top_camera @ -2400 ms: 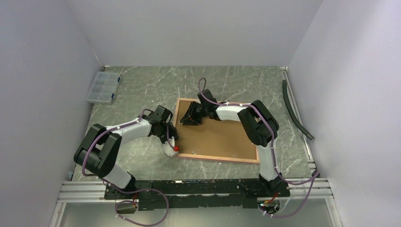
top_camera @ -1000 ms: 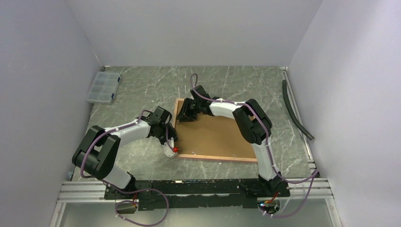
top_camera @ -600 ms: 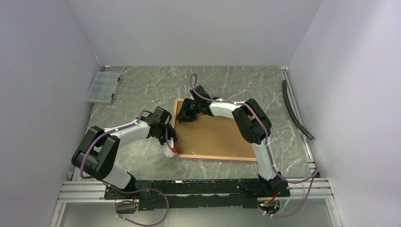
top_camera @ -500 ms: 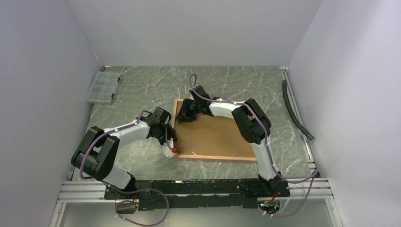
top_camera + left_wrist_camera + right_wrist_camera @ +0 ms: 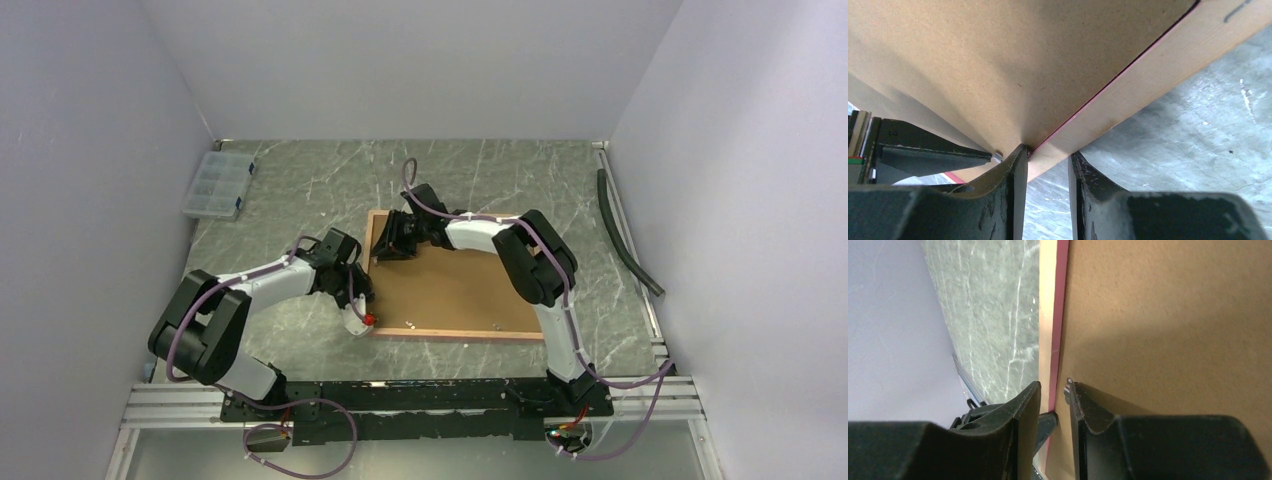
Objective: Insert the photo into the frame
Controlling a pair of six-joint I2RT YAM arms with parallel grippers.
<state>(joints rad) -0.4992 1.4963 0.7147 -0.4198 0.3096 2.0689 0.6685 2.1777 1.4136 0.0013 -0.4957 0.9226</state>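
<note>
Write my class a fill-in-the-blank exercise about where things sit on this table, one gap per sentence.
The frame lies flat with its brown backing board facing ____.
The left gripper pinches the frame's rail at the near-____ corner.
The right gripper pinches the rail by the ____-left corner.
The black hose lies by the ____ edge of the table.
Missing words: up, left, far, right.

the right gripper (image 5: 392,243) shifts slightly leftward at the far left corner of the frame (image 5: 1048,315), where its fingers now straddle the left rail. its wrist and elbow swing leftward with it. the frame turns a little: its near right corner now lies slightly farther back, its near left corner slightly nearer. the left gripper (image 5: 366,318), at that near left corner, comes slightly nearer too.
</note>
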